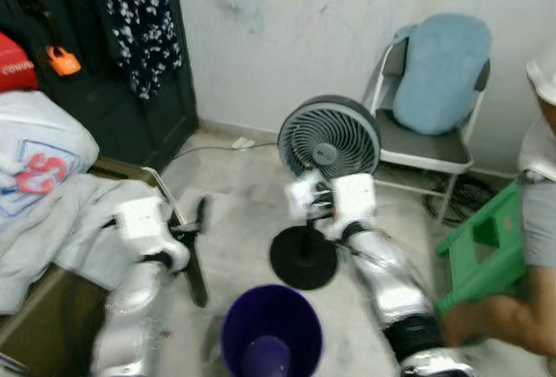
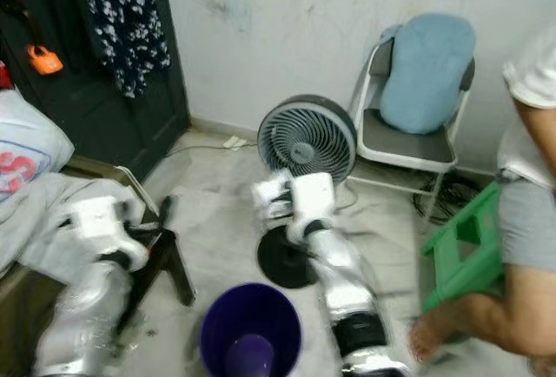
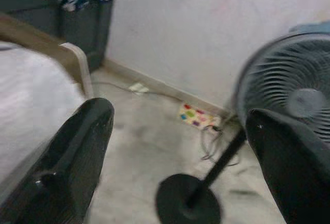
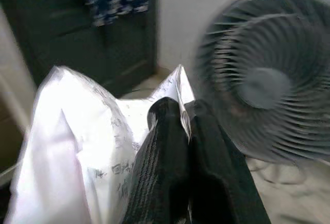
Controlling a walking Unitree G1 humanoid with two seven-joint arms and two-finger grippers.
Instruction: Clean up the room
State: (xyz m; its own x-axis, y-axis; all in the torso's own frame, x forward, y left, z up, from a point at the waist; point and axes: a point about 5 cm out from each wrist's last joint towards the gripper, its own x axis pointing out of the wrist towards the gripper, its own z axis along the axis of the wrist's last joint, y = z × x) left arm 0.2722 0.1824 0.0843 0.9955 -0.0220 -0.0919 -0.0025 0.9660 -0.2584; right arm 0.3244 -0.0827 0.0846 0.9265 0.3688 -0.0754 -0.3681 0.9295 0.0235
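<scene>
Right wrist view shows the right gripper [image 4: 183, 131] pinched tight on a white paper [image 4: 93, 146] held up in front of the fan [image 1: 328, 142], above the purple bin [image 1: 271, 329], while the left gripper [image 3: 180, 131] hangs spread wide, holding nothing, beside the bed [image 1: 52, 212].
</scene>
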